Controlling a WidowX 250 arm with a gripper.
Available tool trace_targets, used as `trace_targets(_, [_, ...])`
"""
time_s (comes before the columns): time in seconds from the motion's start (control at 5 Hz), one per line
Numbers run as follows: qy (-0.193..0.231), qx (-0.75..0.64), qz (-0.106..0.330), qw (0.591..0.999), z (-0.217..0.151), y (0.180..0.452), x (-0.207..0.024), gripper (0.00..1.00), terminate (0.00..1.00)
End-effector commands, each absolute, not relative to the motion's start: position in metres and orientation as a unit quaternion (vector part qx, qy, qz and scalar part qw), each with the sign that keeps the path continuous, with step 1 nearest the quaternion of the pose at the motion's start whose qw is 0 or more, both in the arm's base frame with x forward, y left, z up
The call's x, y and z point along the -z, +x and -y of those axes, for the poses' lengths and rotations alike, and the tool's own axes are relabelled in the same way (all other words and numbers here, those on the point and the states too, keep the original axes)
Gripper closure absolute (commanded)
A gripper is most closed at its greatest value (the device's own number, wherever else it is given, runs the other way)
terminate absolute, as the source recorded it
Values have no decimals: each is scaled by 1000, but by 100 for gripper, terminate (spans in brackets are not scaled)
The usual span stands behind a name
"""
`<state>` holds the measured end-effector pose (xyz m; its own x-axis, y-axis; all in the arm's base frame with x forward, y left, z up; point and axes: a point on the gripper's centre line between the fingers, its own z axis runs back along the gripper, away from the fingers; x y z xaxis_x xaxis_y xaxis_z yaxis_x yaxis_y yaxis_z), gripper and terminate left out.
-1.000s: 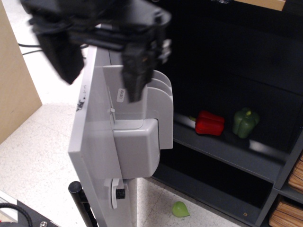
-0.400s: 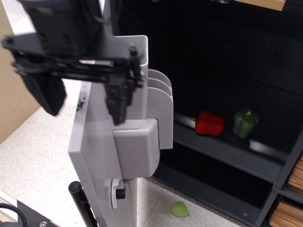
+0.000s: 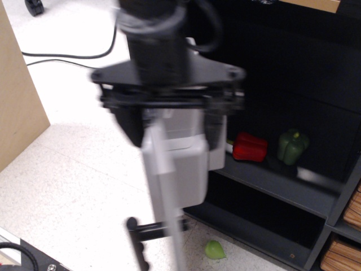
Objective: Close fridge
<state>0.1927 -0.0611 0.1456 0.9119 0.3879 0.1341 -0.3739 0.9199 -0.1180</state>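
Note:
The fridge (image 3: 282, 73) is a black body with its inside in view and a shelf across the middle. Its light grey door (image 3: 163, 186) stands open and I see it nearly edge-on, blurred with motion. The grey inner door bins (image 3: 189, 164) face the fridge's inside. The black bar handle (image 3: 149, 228) sticks out low on the left side. My gripper (image 3: 174, 127) hangs over the door's top, open, with one finger (image 3: 132, 124) on the outer side and the other on the bin side.
A red pepper (image 3: 250, 147) and a green pepper (image 3: 292, 145) lie on the fridge shelf. A small green item (image 3: 214, 249) lies on the floor below the door. A wooden panel (image 3: 17, 101) stands at the left. A cable (image 3: 67, 56) crosses the floor. Wooden slats (image 3: 351, 210) show at the right edge.
My gripper has moved right and down onto the door's top. The door has swung toward the fridge body and now shows edge-on; the handle has moved with it.

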Motion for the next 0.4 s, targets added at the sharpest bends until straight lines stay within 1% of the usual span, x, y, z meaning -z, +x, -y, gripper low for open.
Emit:
trace_targets(0.0, [-76, -205, 104, 970, 110, 242, -165, 0, 0])
trace_targets(0.2, [-87, -215, 120, 965, 125, 266, -181, 0, 0])
